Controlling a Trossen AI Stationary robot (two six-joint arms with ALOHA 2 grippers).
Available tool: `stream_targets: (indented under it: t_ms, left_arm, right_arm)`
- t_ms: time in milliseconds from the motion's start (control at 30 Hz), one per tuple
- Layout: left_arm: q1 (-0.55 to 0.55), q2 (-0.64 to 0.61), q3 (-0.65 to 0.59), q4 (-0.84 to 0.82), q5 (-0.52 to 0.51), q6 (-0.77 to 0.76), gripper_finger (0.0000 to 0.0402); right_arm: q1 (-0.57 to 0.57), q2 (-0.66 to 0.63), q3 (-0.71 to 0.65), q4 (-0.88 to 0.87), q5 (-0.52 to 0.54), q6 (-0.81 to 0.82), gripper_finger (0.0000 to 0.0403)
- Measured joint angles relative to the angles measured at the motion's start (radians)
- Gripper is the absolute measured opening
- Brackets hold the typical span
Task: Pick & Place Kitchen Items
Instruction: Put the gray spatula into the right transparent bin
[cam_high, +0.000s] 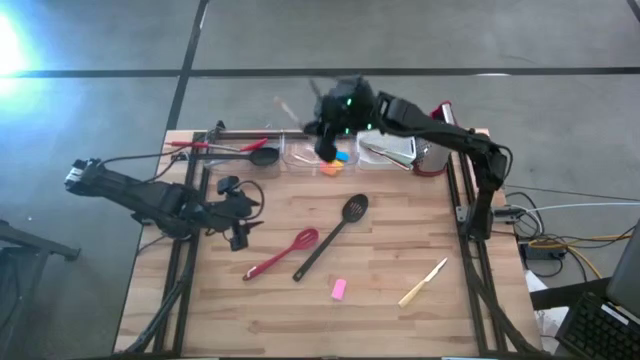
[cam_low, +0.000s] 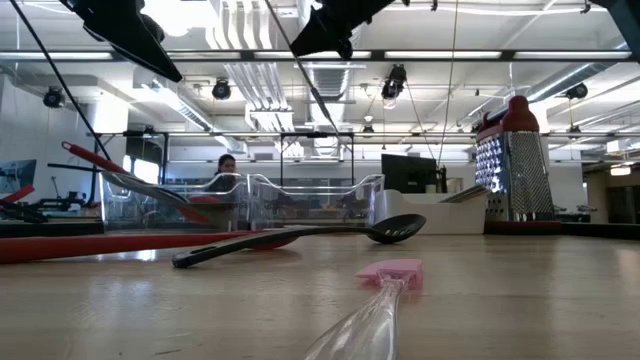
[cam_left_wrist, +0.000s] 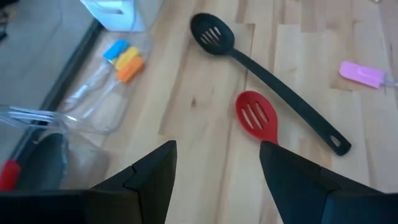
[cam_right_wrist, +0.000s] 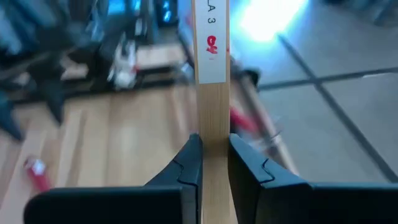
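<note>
My right gripper (cam_high: 330, 125) hovers above the clear tubs (cam_high: 300, 155) at the table's far edge, shut on a flat wooden utensil (cam_right_wrist: 213, 93) that carries a white label. My left gripper (cam_high: 243, 225) is open above the table's left half; in its wrist view the red slotted spoon's head shows just past the fingertips. A black slotted spoon (cam_high: 335, 235), a red slotted spoon (cam_high: 282, 255), a pink scraper (cam_high: 338, 289) and a pale-handled knife (cam_high: 423, 283) lie flat on the table. Orange and blue scrapers (cam_high: 337, 160) lie in a clear tub. A black ladle (cam_high: 262, 155) and red tongs (cam_high: 200, 146) rest at the far left. My right gripper pinches the flat wooden handle (cam_right_wrist: 213, 127) between its two fingers, on its two narrow sides. The wood runs on past the fingertips, along the fingers, to the labelled part (cam_right_wrist: 211, 37). It is lifted clear of the table, and its free end (cam_high: 285, 108) points toward the far left.
A steel box grater with a red top (cam_high: 437, 140) and a white tub (cam_high: 392, 150) stand at the far right corner. Dark frame rails (cam_high: 185, 260) run along both table sides. Bare wood lies near the table's near edge (cam_high: 250, 320). A person (cam_low: 226, 170) sits beyond the table.
</note>
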Motion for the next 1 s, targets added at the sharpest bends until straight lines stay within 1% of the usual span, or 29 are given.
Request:
stream_targets:
  t_ms: [100, 300, 467, 600, 800, 933, 1000]
  left_arm:
    - [0.0, -0.028, 0.0, 0.0, -0.015, 0.024, 0.0236]
    - [0.0, -0.067, 0.0, 0.002, -0.022, 0.051, 0.0236]
    - [0.0, -0.079, 0.0, 0.004, -0.023, 0.058, 0.0236]
    - [0.0, -0.079, 0.0, 0.004, -0.051, 0.073, 0.0236]
    - [0.0, -0.079, 0.0, 0.0, -0.062, 0.075, 0.0236]
    - [0.001, -0.079, 0.0, -0.001, -0.063, 0.082, 0.0236]
    - [0.001, -0.079, 0.0, 0.0, -0.063, 0.089, 0.0236]
  right_arm:
    - [-0.065, 0.0, -0.01, 0.062, -0.02, 0.01, 0.0038]
    - [-0.16, 0.001, -0.035, 0.062, -0.022, 0.008, 0.0038]
    - [-0.207, 0.025, -0.055, 0.071, -0.022, 0.004, 0.0038]
    - [-0.215, 0.1, -0.037, 0.084, -0.065, 0.002, 0.0038]
    - [-0.223, 0.215, 0.039, 0.075, -0.066, -0.019, 0.0038]
    - [-0.222, 0.282, 0.105, 0.028, -0.066, -0.024, 0.0038]
    - [-0.221, 0.32, 0.148, -0.028, -0.066, -0.025, 0.0038]
